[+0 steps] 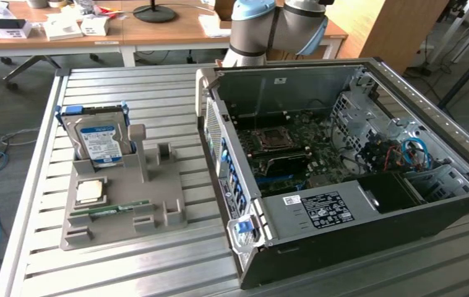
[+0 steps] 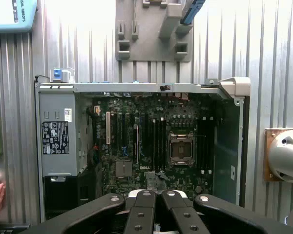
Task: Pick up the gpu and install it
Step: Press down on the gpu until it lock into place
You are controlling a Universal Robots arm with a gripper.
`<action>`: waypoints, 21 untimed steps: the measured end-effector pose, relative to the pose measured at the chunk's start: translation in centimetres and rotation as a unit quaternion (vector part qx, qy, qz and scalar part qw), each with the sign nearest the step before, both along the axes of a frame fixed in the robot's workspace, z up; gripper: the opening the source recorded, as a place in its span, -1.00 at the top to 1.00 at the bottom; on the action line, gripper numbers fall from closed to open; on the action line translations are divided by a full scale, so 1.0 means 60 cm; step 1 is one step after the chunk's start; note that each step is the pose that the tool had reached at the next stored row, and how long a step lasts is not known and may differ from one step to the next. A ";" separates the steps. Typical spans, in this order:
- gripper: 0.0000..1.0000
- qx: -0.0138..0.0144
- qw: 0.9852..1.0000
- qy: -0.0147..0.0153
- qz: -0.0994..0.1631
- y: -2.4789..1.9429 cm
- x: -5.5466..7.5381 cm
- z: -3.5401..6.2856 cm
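Above open computer case [image 2: 136, 87] | fingers [image 2: 141, 214] closed | hard drive [image 1: 100, 137] on tray [image 1: 160, 213]

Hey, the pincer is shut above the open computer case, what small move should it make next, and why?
Probably a short, slow descent toward the motherboard. The pincer is shut above the open case, with the board's slots beneath it. It holds nothing; keep it small.

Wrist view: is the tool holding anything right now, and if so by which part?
Nothing is held. The tool is shut, fingers together with nothing between them, above the open computer case.
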State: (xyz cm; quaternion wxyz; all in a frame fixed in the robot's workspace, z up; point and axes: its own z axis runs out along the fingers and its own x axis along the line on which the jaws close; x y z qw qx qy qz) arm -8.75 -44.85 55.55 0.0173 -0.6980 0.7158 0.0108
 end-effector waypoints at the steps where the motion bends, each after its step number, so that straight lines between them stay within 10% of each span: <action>1: 0.79 0.000 1.000 0.000 0.000 0.0000 0.000 0.000; 21: 0.79 0.001 1.000 0.000 0.000 -0.0001 0.000 0.000</action>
